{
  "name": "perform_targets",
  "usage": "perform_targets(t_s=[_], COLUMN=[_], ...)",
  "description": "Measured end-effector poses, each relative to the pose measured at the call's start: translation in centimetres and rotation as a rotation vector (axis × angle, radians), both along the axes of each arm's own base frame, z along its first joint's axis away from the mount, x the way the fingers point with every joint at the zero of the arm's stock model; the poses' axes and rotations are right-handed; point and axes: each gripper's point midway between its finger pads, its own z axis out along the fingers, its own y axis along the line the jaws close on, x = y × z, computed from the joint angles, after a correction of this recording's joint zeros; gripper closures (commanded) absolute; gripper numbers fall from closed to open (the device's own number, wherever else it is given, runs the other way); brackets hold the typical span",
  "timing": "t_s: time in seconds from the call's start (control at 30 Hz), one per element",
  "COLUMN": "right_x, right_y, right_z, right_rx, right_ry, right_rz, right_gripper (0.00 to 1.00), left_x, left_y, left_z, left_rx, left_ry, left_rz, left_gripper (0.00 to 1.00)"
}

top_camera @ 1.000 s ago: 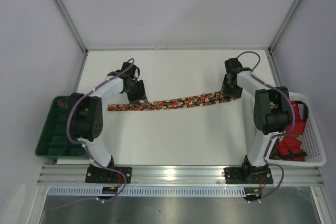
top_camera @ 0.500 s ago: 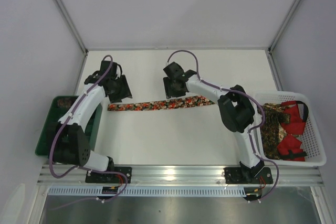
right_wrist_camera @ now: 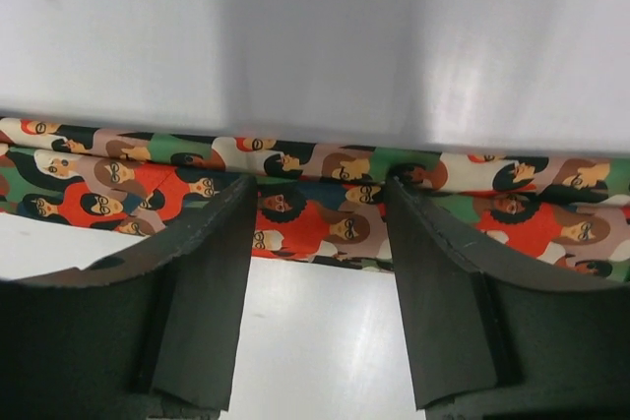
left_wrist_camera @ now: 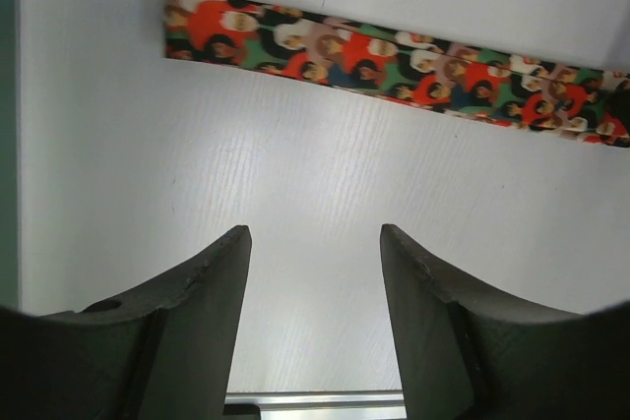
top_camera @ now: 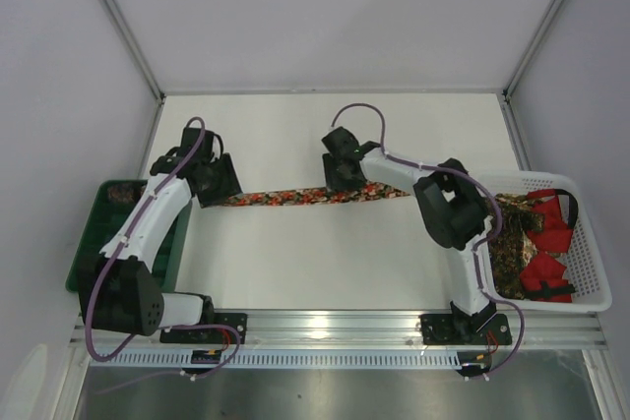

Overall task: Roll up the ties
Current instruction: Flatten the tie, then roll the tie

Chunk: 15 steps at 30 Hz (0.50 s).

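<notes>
While the tie [top_camera: 295, 196] lies flat across the worktop [top_camera: 325, 263], left hand [left_wrist_camera: 313, 235] hangs parted and empty by its left end; right hand [right_wrist_camera: 320, 189] parted too, tips over mid-tie.

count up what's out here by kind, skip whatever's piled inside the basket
patterned tie, laid out flat: 1
green tray: 1
white basket: 1
grippers, both open, left gripper and right gripper: 2
total: 5
</notes>
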Motion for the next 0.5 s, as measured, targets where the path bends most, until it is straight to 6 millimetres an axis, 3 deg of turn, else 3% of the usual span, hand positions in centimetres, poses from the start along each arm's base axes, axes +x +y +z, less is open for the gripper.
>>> perform_targets(t_s=[0.23,0.37,0.5], right_x=[-1.0,-0.4,-0.8], right_y=[-9.3,-10.3,-9.9], right_z=[-0.2,0.1,0.7], right_rx=[-0.060,-0.088,-0.115], right_ry=[0.020,0.014,0.027], right_rz=[-0.065,-0.040,-0.002], right_gripper=[0.34,0.33,0.34], left_x=[0.0,-0.6,-0.1], left_y=[1.3,1.5,1.3], left_z=[-0.9,-2.7,-4.3], left_rx=[-0.018,-0.041,-0.074], left_ry=[0.008,0.061,0.104], left_rz=[0.027,0.037,0.027], left_gripper=[0.41,0.42,0.42])
